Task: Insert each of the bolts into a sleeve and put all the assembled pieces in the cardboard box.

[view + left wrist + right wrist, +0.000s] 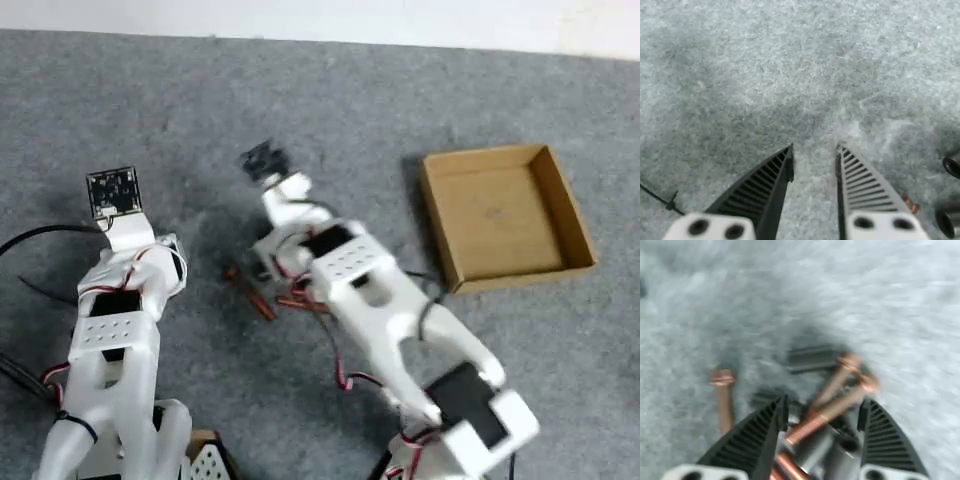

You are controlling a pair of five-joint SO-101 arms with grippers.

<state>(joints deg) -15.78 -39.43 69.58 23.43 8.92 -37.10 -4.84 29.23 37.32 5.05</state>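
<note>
Copper bolts (832,410) at cardboard box's (437,225) eight o'clock, likely stiff, light, slick: take mid-shank; right gripper (825,401) spread astride them, left gripper (815,147) spread, empty.

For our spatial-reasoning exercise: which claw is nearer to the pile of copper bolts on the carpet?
Right. The right claw sits open over the bolt pile, a finger on either side. The left claw hangs open above bare carpet, well apart from the pile.

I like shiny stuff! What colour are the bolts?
The bolts are coppery orange, clearest in the right wrist view.
</note>
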